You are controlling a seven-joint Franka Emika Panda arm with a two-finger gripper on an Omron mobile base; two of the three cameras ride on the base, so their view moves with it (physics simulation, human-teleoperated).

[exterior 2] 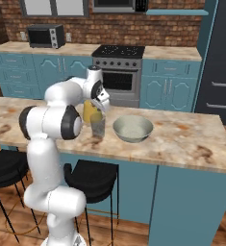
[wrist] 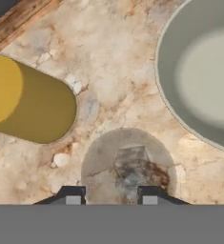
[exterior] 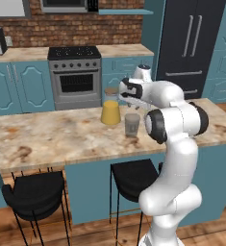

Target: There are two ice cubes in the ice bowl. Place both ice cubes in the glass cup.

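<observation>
The pincer (wrist: 111, 196) hangs above the glass cup (wrist: 128, 167), its two dark tips parted with bare gap between them and gripping nothing. Down inside the cup lies a pale, blocky ice cube (wrist: 132, 167); whether a second cube lies with it cannot be told. The cup (exterior: 132, 124) stands on the marbled counter (exterior: 47, 139), about midway between the counter's near and far edges. Just beside it, apart by a thin strip of stone, stands the yellow jar (exterior: 110, 112) on the side toward the stove. On the cup's other side sits the ice bowl (exterior 2: 132, 129), close but not touching, with nothing visible inside it in the hand view. From the bowl toward the counter's far end there is a long open stretch of surface, and likewise beyond the jar. Below the near edge two black stools (exterior: 35, 194) are tucked in. Behind, a stove (exterior: 75, 77), teal cabinets and a brick wall.
</observation>
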